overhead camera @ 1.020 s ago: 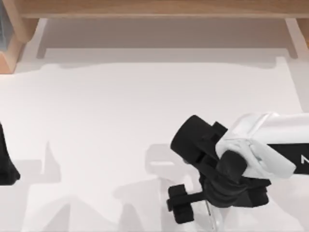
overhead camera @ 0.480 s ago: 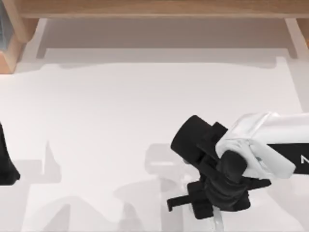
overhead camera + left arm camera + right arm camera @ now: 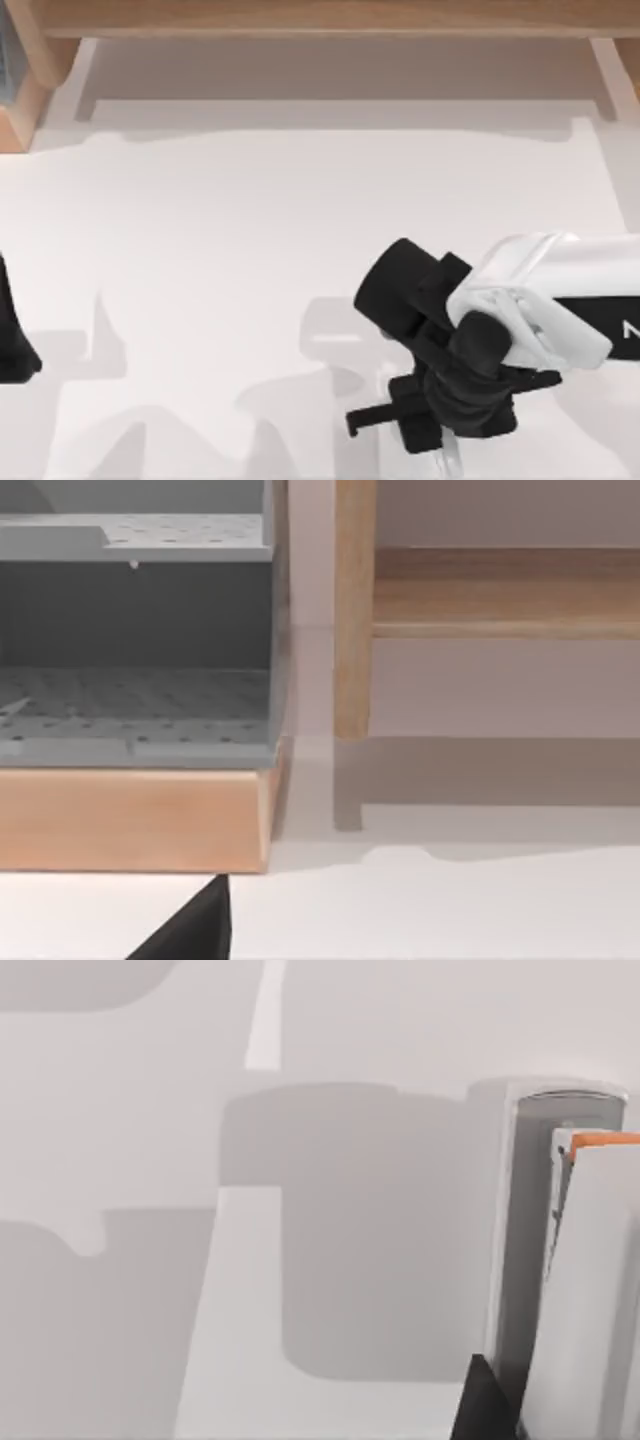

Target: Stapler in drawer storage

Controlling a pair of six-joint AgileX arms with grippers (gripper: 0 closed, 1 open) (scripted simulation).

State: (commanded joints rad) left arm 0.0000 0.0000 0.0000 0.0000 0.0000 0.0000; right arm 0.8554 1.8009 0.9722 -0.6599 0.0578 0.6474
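The stapler (image 3: pixel 565 1280) is a whitish-grey bar with an orange edge at one end, lying on the white table. In the top view a pale sliver of the stapler (image 3: pixel 447 462) shows under my right gripper (image 3: pixel 428 440), near the front edge right of centre. That gripper points down with its dark fingers drawn in against the stapler; one dark fingertip (image 3: pixel 487 1405) presses the bar's side. The drawer (image 3: pixel 130 720) is a grey perforated tray above a wooden base, at the table's far left corner. My left gripper (image 3: pixel 12 340) is parked at the left edge.
A wooden cabinet (image 3: pixel 20 90) stands at the back left, and a wooden shelf (image 3: pixel 330 18) runs along the back. A wooden post (image 3: pixel 352 630) rises beside the drawer. White table (image 3: pixel 250 230) stretches between the two arms.
The right gripper's fingers have drawn together around the stapler since a second ago. Over the last half second nothing has moved, and the left arm has stayed still.
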